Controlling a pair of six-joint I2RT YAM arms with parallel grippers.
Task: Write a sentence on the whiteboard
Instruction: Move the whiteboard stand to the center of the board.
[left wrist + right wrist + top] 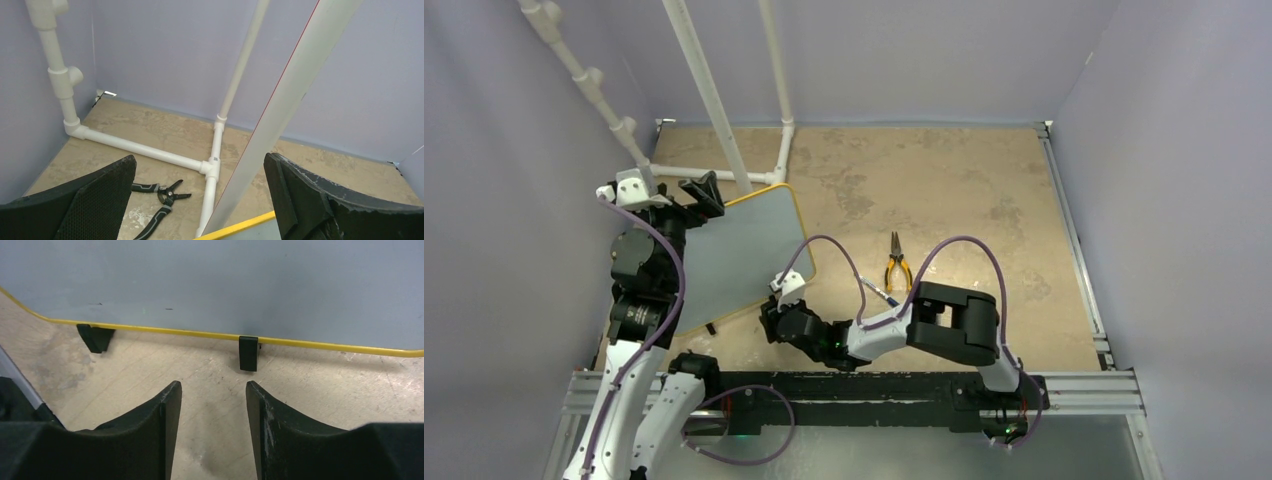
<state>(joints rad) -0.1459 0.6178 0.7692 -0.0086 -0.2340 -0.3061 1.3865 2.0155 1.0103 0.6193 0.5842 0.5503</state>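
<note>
The whiteboard [734, 255] stands tilted at the left of the table, pale grey with a yellow frame and black feet. No blue sentence shows on it. My left gripper [704, 192] is open at the board's far top corner. In the left wrist view the jaws [200, 165] stand wide apart with the yellow frame edge [240, 226] just below them, not gripped. My right gripper [769, 318] is open and empty, low over the table by the board's near edge. In the right wrist view the gripper [212, 390] faces the board [225, 285] and its feet [248, 353].
Yellow-handled pliers [896, 265] lie right of the board, with a thin pen-like object [876, 291] beside the right arm. A white PVC pipe frame [724, 120] stands behind the board. Grey-black pliers [155, 197] lie by the pipe [140, 147]. Purple walls enclose the table.
</note>
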